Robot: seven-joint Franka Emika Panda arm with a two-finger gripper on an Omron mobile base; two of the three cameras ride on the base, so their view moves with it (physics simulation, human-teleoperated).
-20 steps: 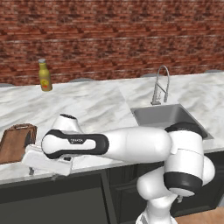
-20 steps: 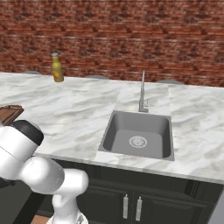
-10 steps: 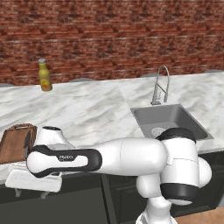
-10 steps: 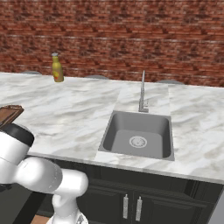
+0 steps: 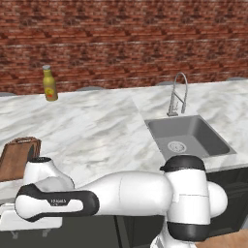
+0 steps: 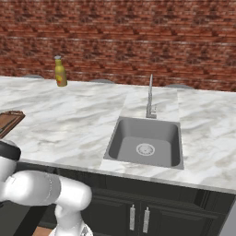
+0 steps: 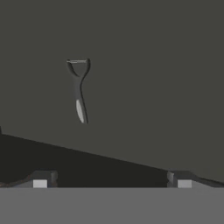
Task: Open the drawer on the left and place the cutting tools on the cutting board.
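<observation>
In the hand view one of the cutting tools (image 7: 78,89), a slim grey tool with a wide head, lies flat on the dark floor of the drawer (image 7: 166,78), seen from above. My gripper (image 7: 111,179) hangs over it, open, with nothing between its fingertips (image 7: 43,179); the tool sits ahead and left of centre. The brown wooden cutting board (image 5: 17,157) rests on the marble counter at the left edge, also the cutting board (image 6: 9,122) in the right base view. My arm reaches down past the counter's front edge, just in front of the board.
A yellow bottle (image 5: 49,83) stands at the back of the counter by the brick wall. The steel sink (image 6: 145,140) and its faucet (image 6: 150,97) lie to the right. Dark cabinet doors with vertical silver handles (image 6: 132,216) sit below the sink.
The arm has swung lower and a little left. The hand dropped from counter-edge height to below the counter's front.
</observation>
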